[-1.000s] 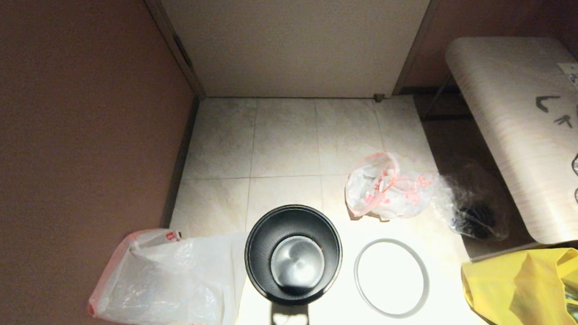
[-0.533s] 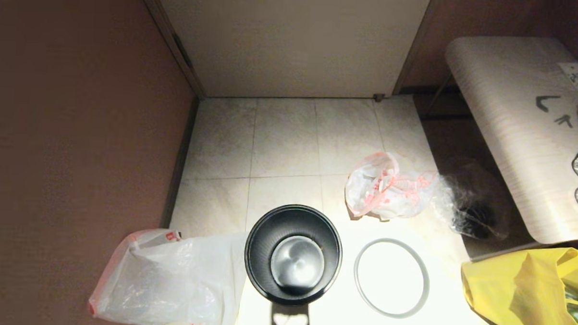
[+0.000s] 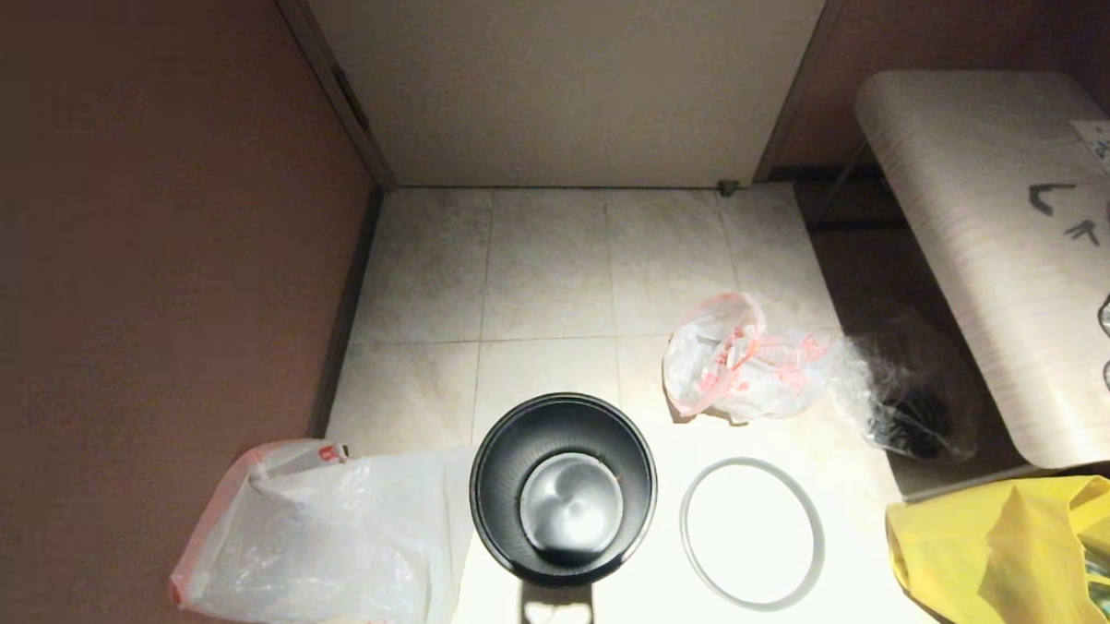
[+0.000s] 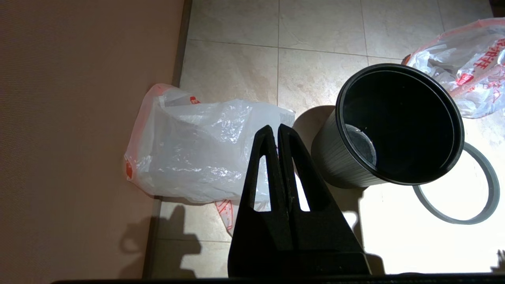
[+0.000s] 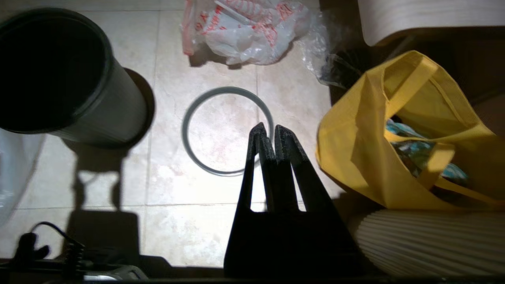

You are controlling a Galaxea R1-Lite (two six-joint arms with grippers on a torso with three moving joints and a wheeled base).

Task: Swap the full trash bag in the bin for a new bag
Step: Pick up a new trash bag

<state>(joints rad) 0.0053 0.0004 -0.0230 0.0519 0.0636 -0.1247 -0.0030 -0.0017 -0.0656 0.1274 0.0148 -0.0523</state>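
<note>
- Head view showed the bin standing upright on the tiled floor, near the floor's near edge, with no bag in it and its shiny bottom bare.
- The grey hoop lay flat on the tiles just beside the bin, on the robot's right, apart from it.
- The new bag lay slack at the floor's left edge against the brown wall, reaching up to the bin's side.
- The full trash bag sat farther out, beyond the hoop, with a clear crinkly bag beside it; what the dark stuff inside was, I could not quite tell.
- A yellow bag stood at the near right, under the corner of the pale table.
- The left gripper was clenched on nothing, hanging above the new bag.
- The right gripper was likewise pinched together and empty, over the hoop's edge.
</note>
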